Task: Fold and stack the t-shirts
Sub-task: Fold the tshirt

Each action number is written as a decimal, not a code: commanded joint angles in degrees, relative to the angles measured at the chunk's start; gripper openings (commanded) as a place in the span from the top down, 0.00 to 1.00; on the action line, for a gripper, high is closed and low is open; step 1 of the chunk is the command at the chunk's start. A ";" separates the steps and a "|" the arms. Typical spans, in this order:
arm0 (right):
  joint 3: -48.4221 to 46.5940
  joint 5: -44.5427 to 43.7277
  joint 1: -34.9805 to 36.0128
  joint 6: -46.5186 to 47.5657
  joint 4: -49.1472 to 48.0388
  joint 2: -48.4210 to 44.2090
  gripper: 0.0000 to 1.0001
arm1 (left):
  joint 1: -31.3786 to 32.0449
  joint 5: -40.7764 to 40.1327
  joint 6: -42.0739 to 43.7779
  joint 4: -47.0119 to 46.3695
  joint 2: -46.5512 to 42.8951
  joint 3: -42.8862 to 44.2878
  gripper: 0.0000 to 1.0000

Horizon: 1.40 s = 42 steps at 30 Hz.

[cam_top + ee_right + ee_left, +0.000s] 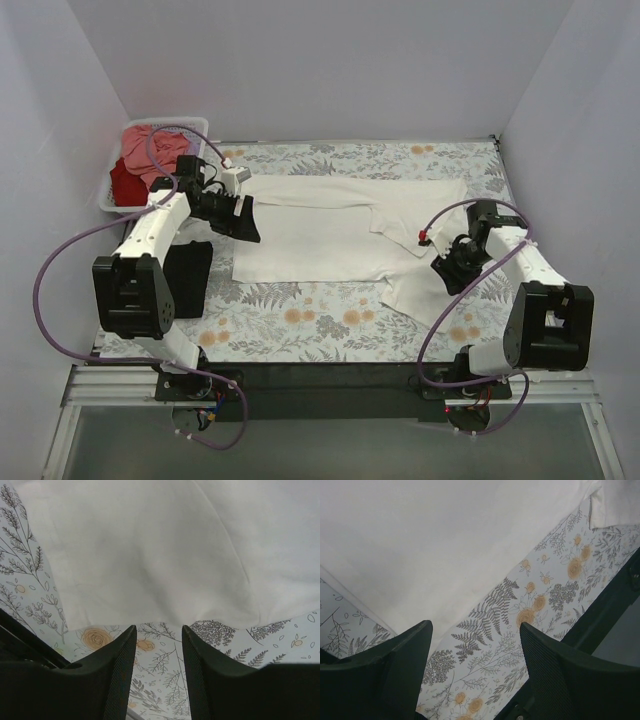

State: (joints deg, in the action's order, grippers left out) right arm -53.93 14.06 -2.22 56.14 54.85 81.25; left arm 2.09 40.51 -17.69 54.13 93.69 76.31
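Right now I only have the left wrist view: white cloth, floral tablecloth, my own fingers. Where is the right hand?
Observer: The right hand hovers at the edge of the cream-white shirt, by its near-right sleeve, with the jaws apart and nothing held.
Operator: Any other shirts on the table?
Observer: One black shirt lies left of the cream one, partly under the left arm.
Operator: And the rest?
Observer: A salmon-pink shirt and a dark red shirt sit bunched in the white basket at the far-left corner.
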 commanded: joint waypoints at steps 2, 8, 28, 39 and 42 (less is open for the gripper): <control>2.51 -2.99 0.81 3.71 -6.51 -1.54 0.53 | -0.07 -0.16 2.22 1.59 -3.60 -1.86 0.31; 5.50 -4.22 1.16 3.89 -9.49 -0.48 0.52 | -0.07 -1.32 1.52 0.28 -4.04 -3.54 0.31; 11.39 -6.33 1.87 3.89 -14.33 0.75 0.98 | 1.95 -7.03 32.33 -1.66 -6.59 -13.03 0.51; 9.28 -5.98 1.87 3.54 -12.58 0.93 0.99 | 8.46 -15.46 47.92 -4.73 -9.05 -22.08 0.63; 9.02 -5.63 1.87 3.54 -12.31 1.01 0.99 | 8.63 -17.30 49.06 -6.57 -8.18 -23.05 0.64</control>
State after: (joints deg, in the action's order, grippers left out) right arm -43.72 7.88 -0.56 58.87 40.40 82.24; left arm 10.63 26.24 26.46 50.83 86.26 53.78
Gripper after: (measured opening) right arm 0.022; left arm 0.368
